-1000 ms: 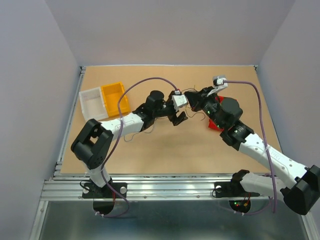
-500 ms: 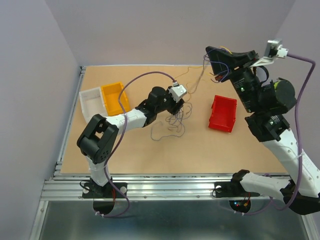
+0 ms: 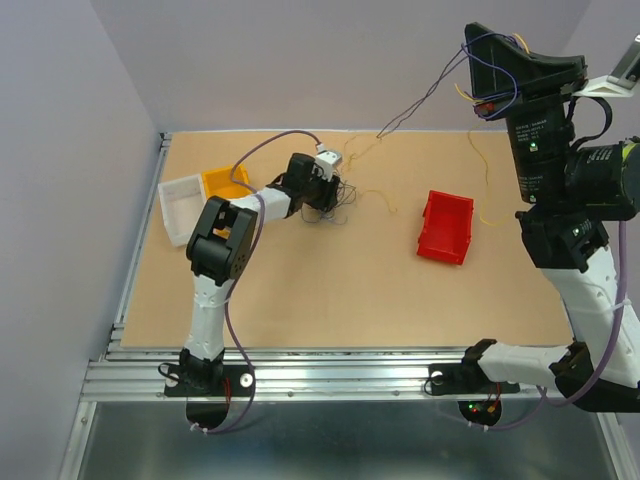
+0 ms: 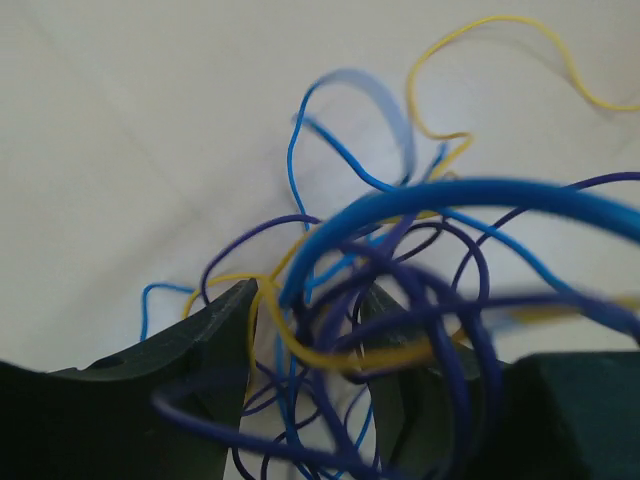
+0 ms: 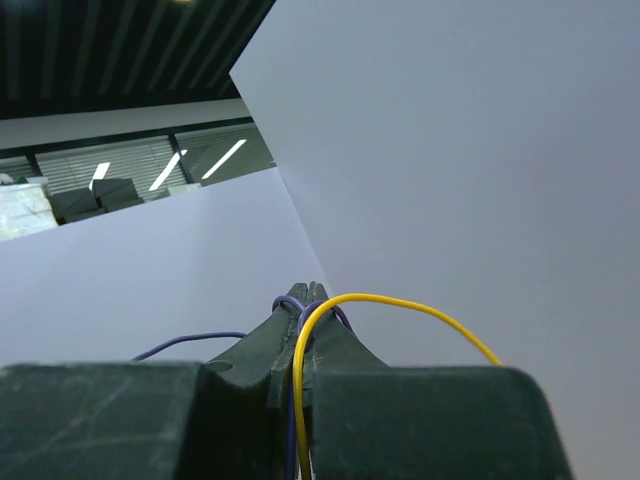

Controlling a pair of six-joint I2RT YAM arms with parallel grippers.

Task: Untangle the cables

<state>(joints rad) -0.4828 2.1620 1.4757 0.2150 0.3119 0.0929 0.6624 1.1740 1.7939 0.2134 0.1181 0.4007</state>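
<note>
The cables (image 3: 338, 198) are a small bunch of thin dark blue, purple and yellow wires on the table's back middle. My left gripper (image 3: 328, 188) is low over the bunch. In the left wrist view its jaws stand apart, with several loops (image 4: 400, 250) running between the fingers (image 4: 225, 335). My right gripper (image 3: 472, 40) is raised high at the back right. It is shut on purple and yellow strands (image 5: 300, 340). A purple strand (image 3: 420, 105) stretches from it down to the bunch. Yellow strands (image 3: 482, 170) hang below it.
A red bin (image 3: 445, 227) stands right of the bunch. An orange bin (image 3: 225, 180) and a white bin (image 3: 183, 205) stand at the back left, close to my left arm. Grey walls enclose the table on three sides.
My right arm has risen high and to the right, pulling strands out of the bunch. My left gripper has moved back and left with the bunch, toward the orange bin.
</note>
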